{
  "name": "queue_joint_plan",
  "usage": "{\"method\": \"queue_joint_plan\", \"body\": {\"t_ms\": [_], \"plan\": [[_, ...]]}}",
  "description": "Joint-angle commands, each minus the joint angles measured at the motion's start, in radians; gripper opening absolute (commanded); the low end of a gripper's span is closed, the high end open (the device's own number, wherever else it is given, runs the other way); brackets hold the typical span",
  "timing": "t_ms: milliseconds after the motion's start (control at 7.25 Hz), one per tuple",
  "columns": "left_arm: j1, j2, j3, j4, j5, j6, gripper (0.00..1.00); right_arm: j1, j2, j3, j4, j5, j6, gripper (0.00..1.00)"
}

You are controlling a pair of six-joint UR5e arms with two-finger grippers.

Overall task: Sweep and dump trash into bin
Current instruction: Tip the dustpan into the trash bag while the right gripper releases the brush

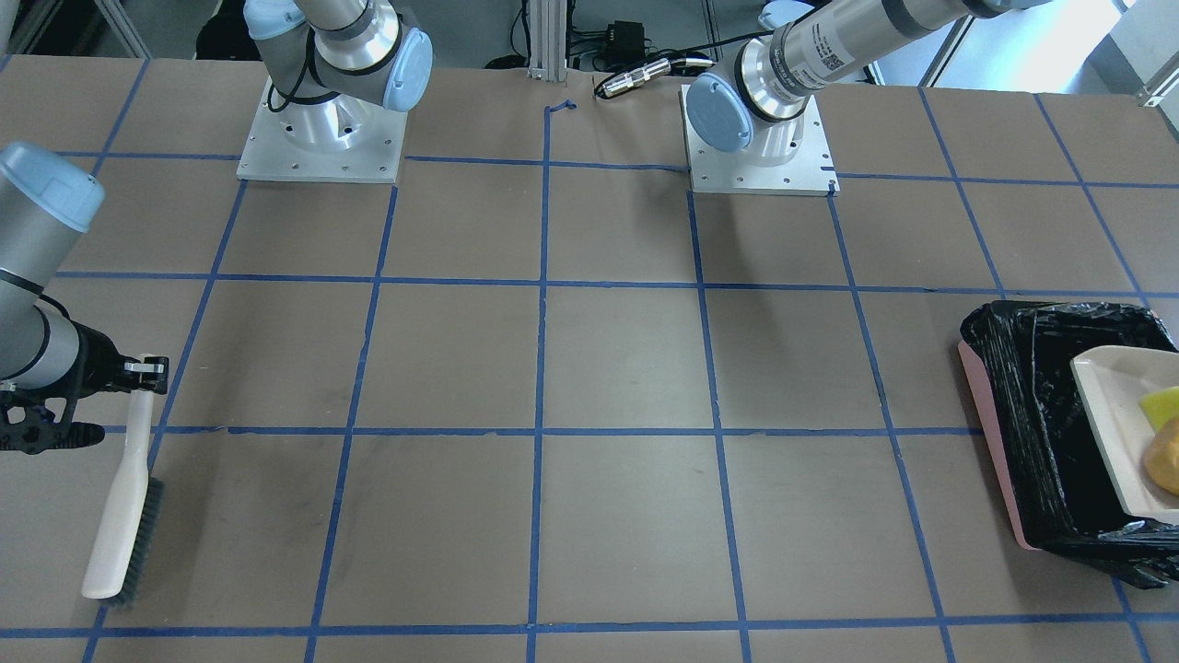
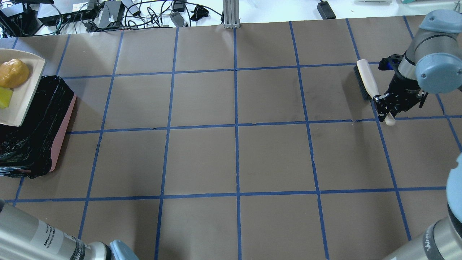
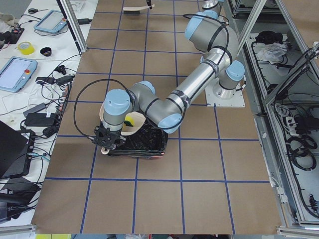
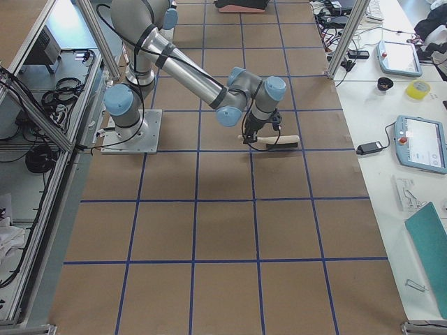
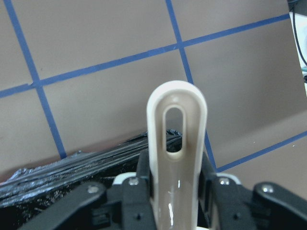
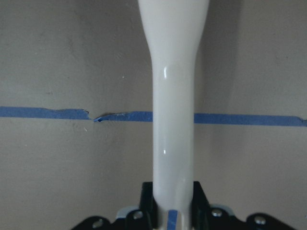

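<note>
Gripping dustpan (image 5: 176, 139), left gripper (image 5: 176, 178); label (image 1: 826, 57) illegible

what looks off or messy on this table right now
Nothing is spilled. The dustpan hangs over the bin with the brown lump and the yellow sponge still in it. One small flaw: the blue tape line under the brush is torn, with a ragged gap beside the handle.

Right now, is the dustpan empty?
No, the golden-brown lump and the yellow sponge lie on the dustpan over the bin.
</note>
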Motion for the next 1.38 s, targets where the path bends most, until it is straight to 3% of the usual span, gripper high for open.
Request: {"method": "queue_joint_plan", "body": {"t_ms": [0,138,276,552,690,828,1241], "plan": [[0.007,-0.016,0.002,0.061,-0.062,0.109,0.00,0.000,0.021,-0.008,-0.006,-0.007,0.003,0.77],[0.007,-0.011,-0.019,0.172,-0.137,0.185,0.00,0.000,0.019,-0.014,-0.006,-0.004,0.011,0.95],[0.005,0.008,-0.054,0.246,-0.209,0.262,0.00,0.000,0.012,-0.031,0.008,-0.008,0.070,1.00],[0.007,0.067,-0.117,0.292,-0.316,0.359,0.00,0.005,-0.016,-0.084,0.040,-0.007,0.069,1.00],[0.007,0.099,-0.133,0.293,-0.328,0.431,0.00,0.005,-0.054,-0.135,0.141,-0.008,0.062,1.00],[0.008,0.122,-0.142,0.295,-0.407,0.512,0.00,0.005,-0.100,-0.193,0.217,-0.002,0.060,1.00],[0.008,0.145,-0.159,0.353,-0.528,0.662,0.00,0.006,-0.320,-0.317,0.483,-0.010,0.065,1.00]]}}
